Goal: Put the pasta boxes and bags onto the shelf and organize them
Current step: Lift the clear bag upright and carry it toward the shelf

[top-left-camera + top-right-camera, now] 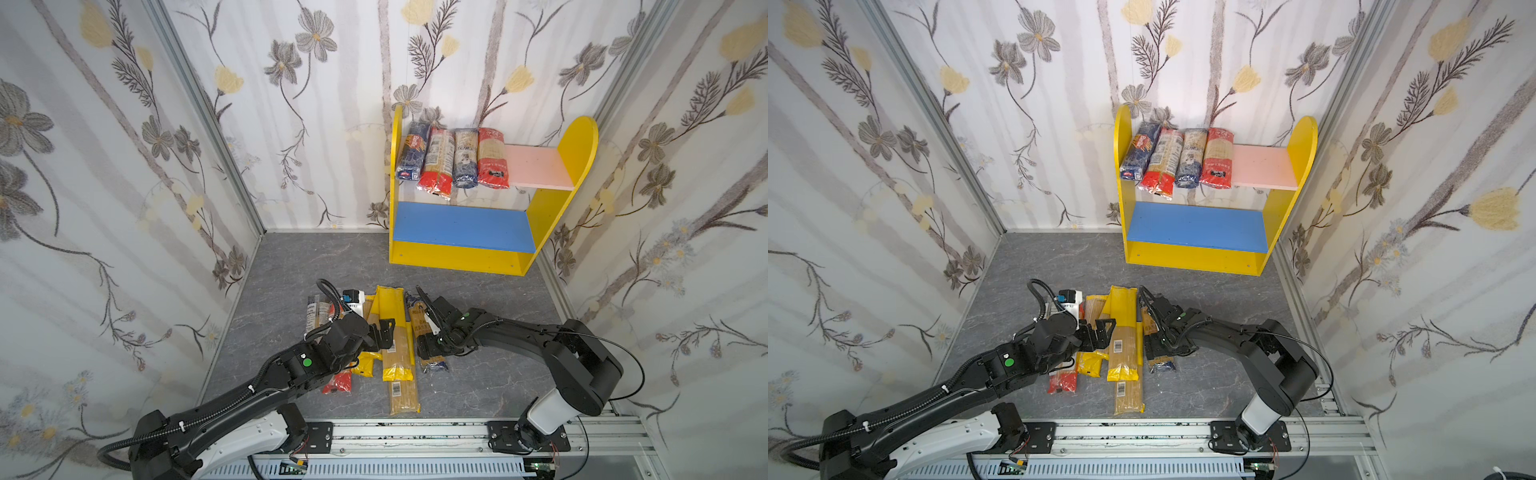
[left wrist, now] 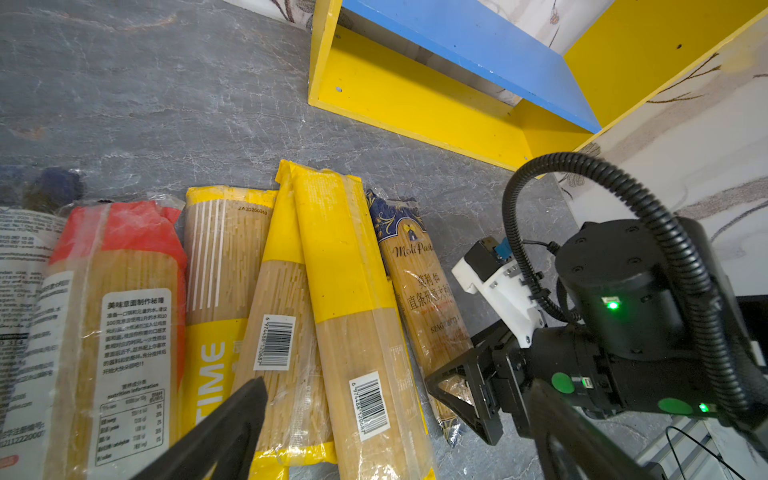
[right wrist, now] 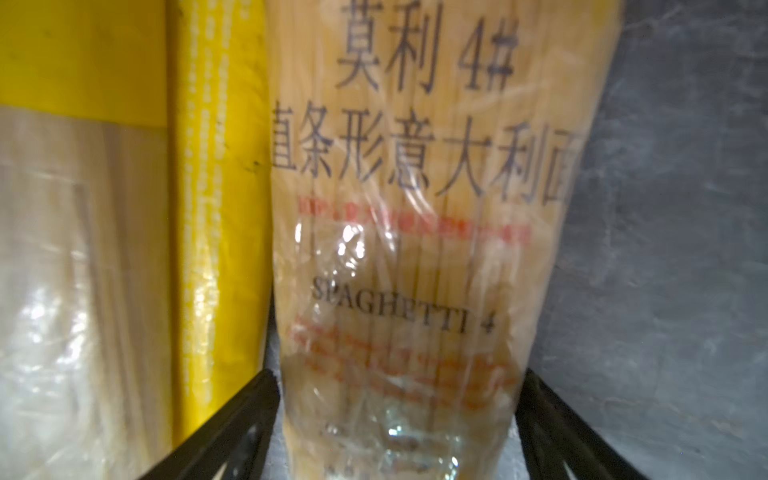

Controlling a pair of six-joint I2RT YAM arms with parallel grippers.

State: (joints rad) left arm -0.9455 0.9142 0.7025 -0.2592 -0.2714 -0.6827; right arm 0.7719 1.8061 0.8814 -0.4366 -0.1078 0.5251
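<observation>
Your right hand (image 3: 397, 376) stands open astride the clear, blue-ended spaghetti packet (image 2: 419, 282) beside the yellow-ended packet (image 2: 345, 257), gripping nothing; expect stiff, slippery film, so pinch mid-length.

Right wrist view: the red print on the spaghetti packet (image 3: 407, 249) is blurred, its ends are cut off, and contact with the right fingers (image 3: 237, 428) cannot be told. In both top views, lower centre, the left arm (image 1: 291, 365) hides most of the red-ended packet (image 1: 338, 382).
</observation>
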